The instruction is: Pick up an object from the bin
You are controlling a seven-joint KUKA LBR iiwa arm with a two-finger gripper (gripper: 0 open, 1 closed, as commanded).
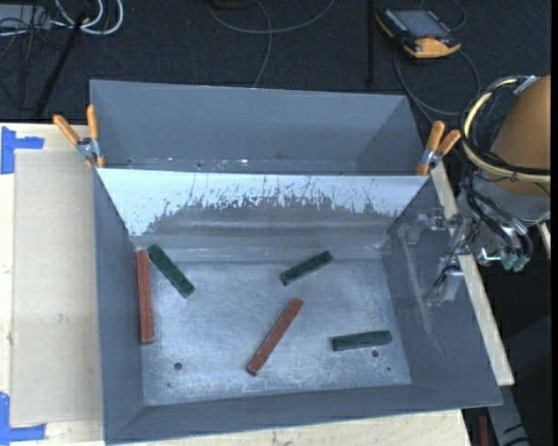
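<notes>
The gripper (444,282) hangs at the right side of the grey metal bin (251,133), over the bin's sloping right wall and above the level of the floor. Its metal parts merge with the wall behind it, so I cannot tell whether it is released or clenched, and nothing can be made out in its grasp. The arm (525,128), with its rounded orange cover and looped cables, stands outside the bin's right rim. Five slim bars lie flat and apart from one another on the bin floor. Nearest the gripper is a short dark green rectangular bar (361,341) at the near right of the floor, lying almost level from left to right. Left of that, near the middle, lies a long red-brown rectangular bar (274,335), slanted from near left to far right. Farther back in the middle is a second dark green bar (306,268), tilted the same way. At the left, a long red-brown bar (145,297) runs along the foot of the left wall, and a third dark green bar (170,270) lies slanted just beside its far end.
</notes>
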